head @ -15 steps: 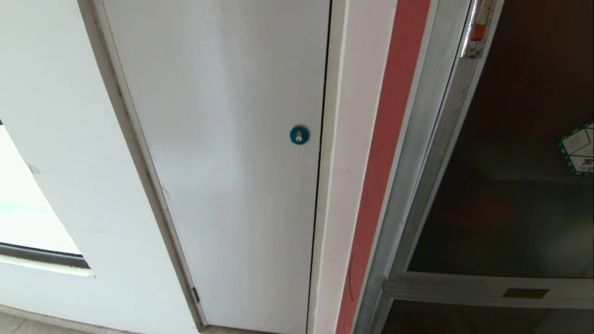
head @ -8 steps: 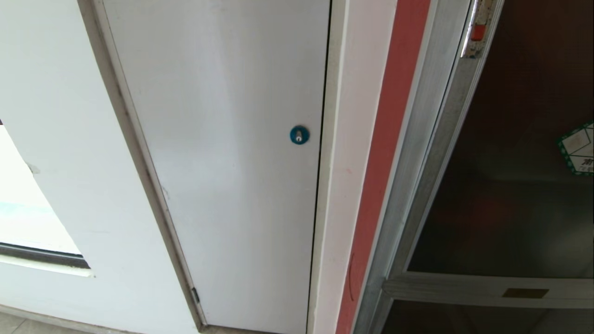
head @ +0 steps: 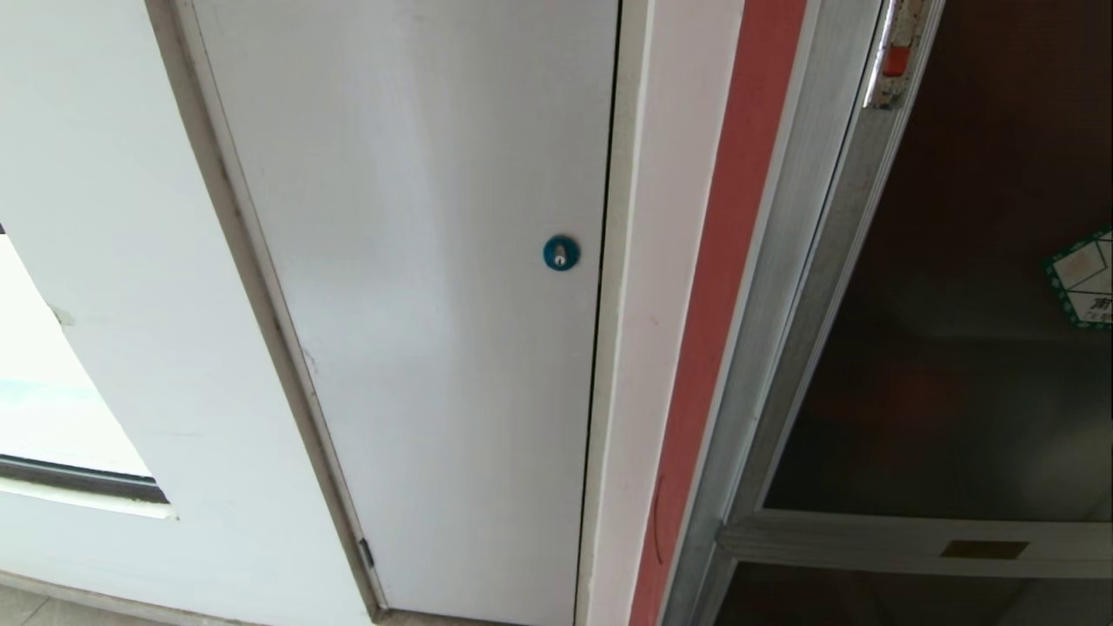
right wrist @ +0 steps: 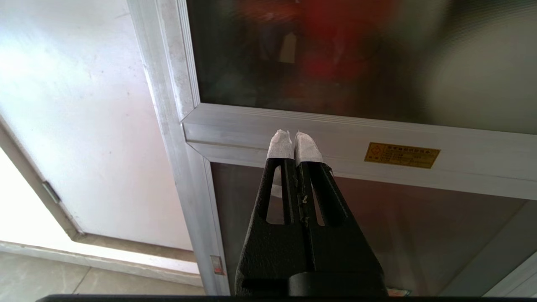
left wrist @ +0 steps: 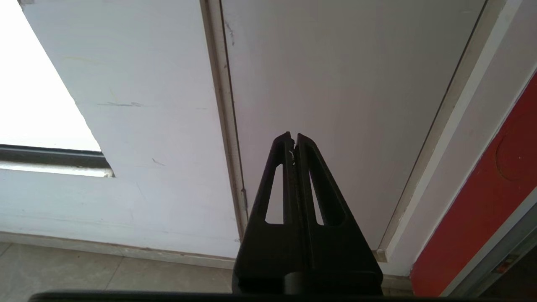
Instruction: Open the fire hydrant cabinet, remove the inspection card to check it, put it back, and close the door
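Nearest you: right gripper, fingers together, empty; left gripper, likewise. Beyond: the door, right of frame, shut, red latch untouched. Inspection card unseen. Every step remains, by your reckoning.

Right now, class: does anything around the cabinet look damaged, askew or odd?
Nothing stands out. The door of the fire hydrant cabinet sits closed and square in its frame; the white panel beside it is shut too.

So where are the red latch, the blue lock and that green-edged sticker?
red latch [head: 896, 61], head view, its orange-red block.
blue lock [head: 561, 253], head view, its round face.
green-bordered sticker [head: 1087, 278], head view, its white middle.
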